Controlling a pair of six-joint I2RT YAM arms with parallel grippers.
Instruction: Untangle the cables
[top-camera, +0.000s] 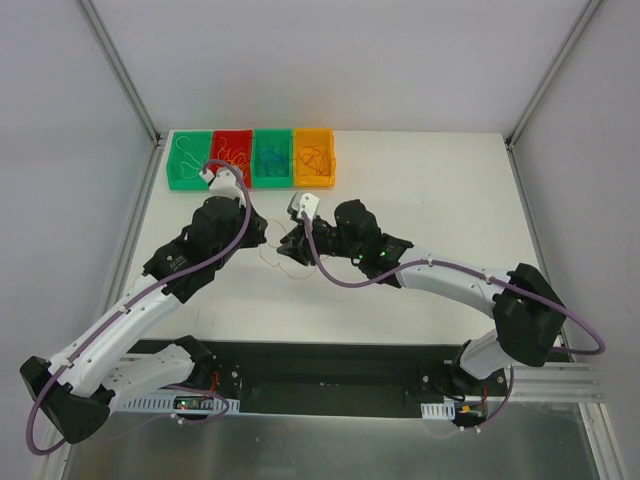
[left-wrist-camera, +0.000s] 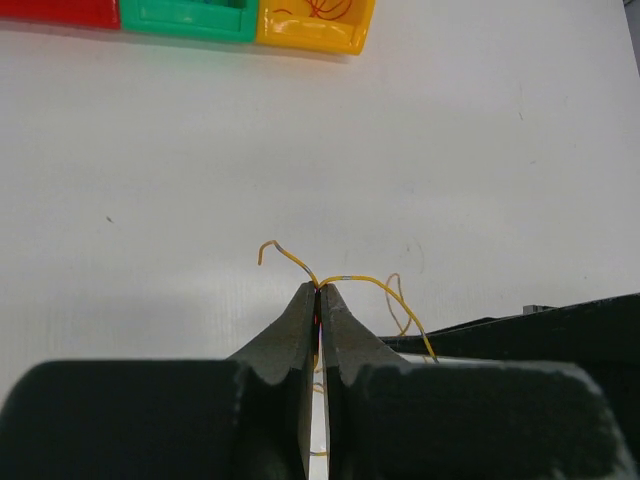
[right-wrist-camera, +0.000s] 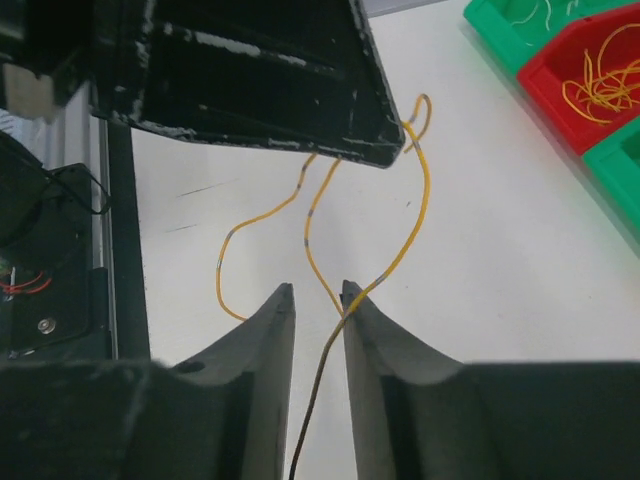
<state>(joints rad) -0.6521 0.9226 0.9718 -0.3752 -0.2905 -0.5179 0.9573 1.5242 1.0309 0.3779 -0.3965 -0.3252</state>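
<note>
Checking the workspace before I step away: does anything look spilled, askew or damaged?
Nothing stands out. The four bins sit in a straight row, none tipped. Outside them, yellow cables loop between the shut left gripper and the slightly open right gripper.

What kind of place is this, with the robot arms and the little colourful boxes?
Most likely a robot lab test bench. A left arm and a right arm stand at the edge of a white table, metal frame posts hold plain walls around it, and coloured bins hold sorted wires.

Cables (right-wrist-camera: 427, 200) cross centre; bins (top-camera: 272, 184) far; table (top-camera: 440, 200) right free.
</note>
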